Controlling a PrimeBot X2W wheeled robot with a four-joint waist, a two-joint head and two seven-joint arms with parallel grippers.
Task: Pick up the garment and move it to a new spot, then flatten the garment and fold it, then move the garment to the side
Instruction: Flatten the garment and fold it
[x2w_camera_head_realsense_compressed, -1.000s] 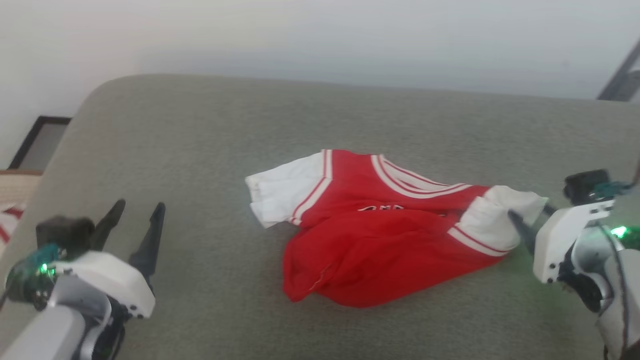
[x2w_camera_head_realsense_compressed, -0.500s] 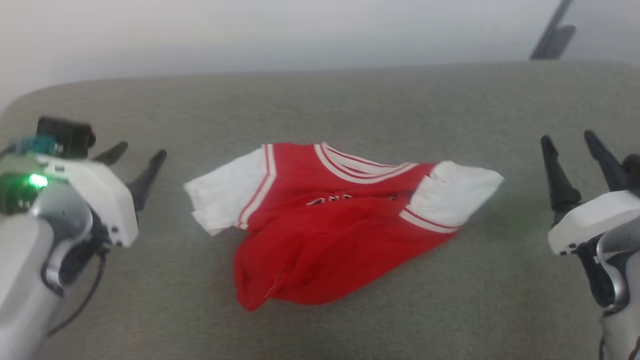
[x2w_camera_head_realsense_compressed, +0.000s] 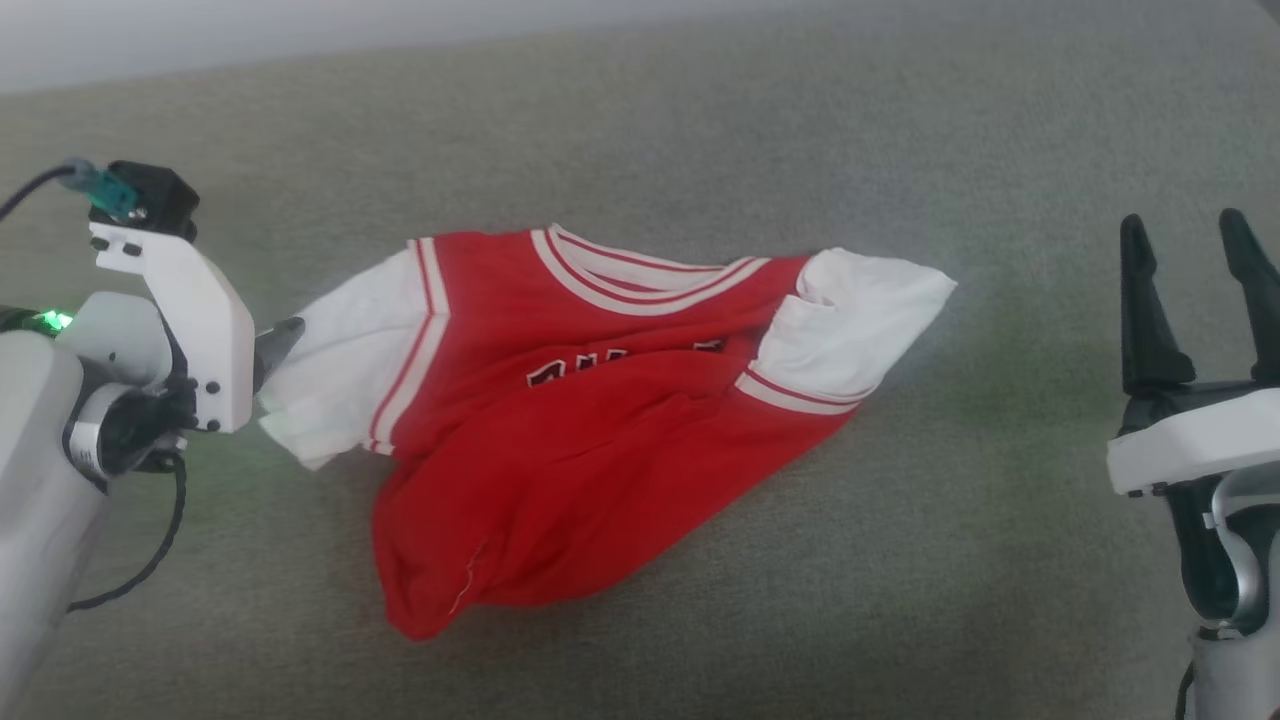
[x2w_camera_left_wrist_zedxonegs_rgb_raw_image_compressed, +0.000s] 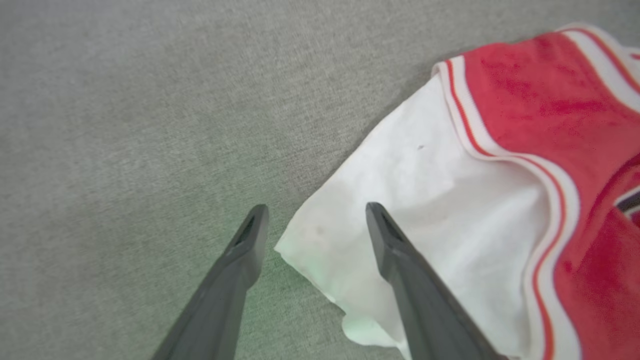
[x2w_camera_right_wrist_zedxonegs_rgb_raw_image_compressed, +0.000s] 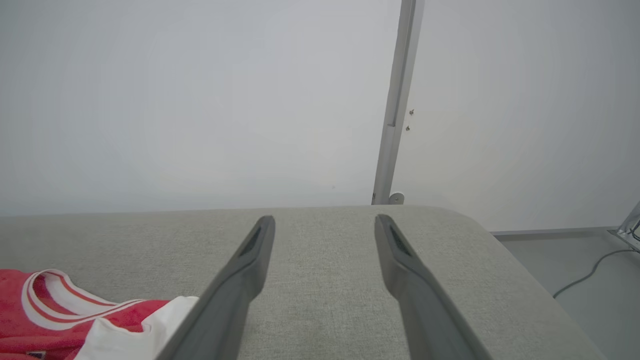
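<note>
Broadly, a grey fabric-covered padded surface (x2w_camera_head_realsense_compressed: 900, 560) takes up most of the head view. In the right wrist view a pale wall (x2w_camera_right_wrist_zedxonegs_rgb_raw_image_compressed: 200, 100) stands behind it, with a grey vertical post (x2w_camera_right_wrist_zedxonegs_rgb_raw_image_compressed: 397, 100) against that wall.

The garment (x2w_camera_head_realsense_compressed: 580, 440), a red jersey, lies crumpled near the middle of the surface.
- Its white-trimmed neckline faces the far side.
- One white sleeve (x2w_camera_head_realsense_compressed: 345, 370) points toward the robot's left, the other (x2w_camera_head_realsense_compressed: 860, 310) toward its right.
- The red lower body is bunched toward the near side and folded over part of the chest lettering (x2w_camera_head_realsense_compressed: 580, 365), which cannot be read.

The left gripper (x2w_camera_left_wrist_zedxonegs_rgb_raw_image_compressed: 315, 209) is at the left sleeve, jaws spread wide and holding nothing. In the left wrist view one finger is over bare grey surface. The other is over the white sleeve fabric, so the sleeve's corner lies between them. Whether either fingertip touches the cloth cannot be told.

The right gripper (x2w_camera_head_realsense_compressed: 1183, 225) stands well apart from the garment on its right side. Its fingers point up the head view, jaws equally wide and empty. In the right wrist view its fingers frame bare surface, with the right sleeve at the lower left.

A black cable (x2w_camera_head_realsense_compressed: 150, 560) loops beneath the left wrist, and a green indicator light (x2w_camera_head_realsense_compressed: 50, 320) glows on that arm.
</note>
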